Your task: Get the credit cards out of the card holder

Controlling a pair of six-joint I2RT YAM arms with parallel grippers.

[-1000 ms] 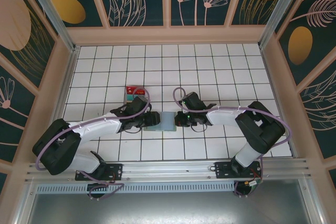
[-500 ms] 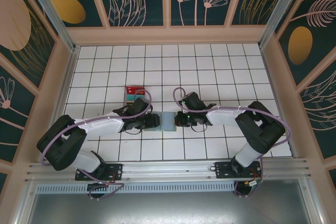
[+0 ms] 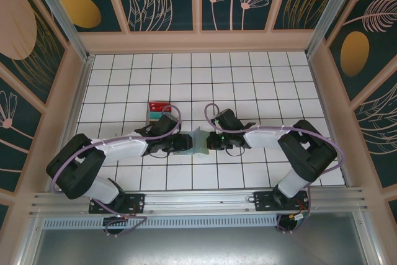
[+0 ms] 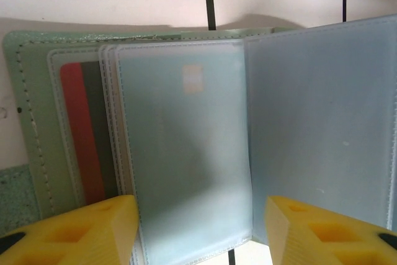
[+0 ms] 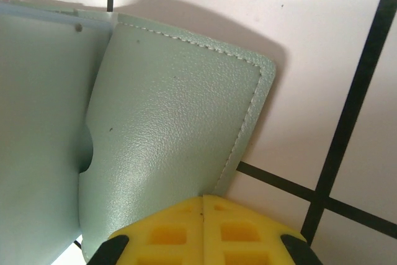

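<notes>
- Left gripper (image 4: pixel 197 233) is standing half open astride the card holder's (image 4: pixel 34 134) clear sleeves (image 4: pixel 186 153), gripping nothing.
- Red card (image 4: pixel 77 141) is peeking out at left, mostly covered.
- Right gripper (image 5: pixel 203 231), cut off at the bottom edge, is pinching the green cover (image 5: pixel 173 122).

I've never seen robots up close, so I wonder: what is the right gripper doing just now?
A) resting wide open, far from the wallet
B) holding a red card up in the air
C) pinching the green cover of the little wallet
C: the right gripper is shut, its yellow tips together on the edge of the green cover of the card holder.
</notes>
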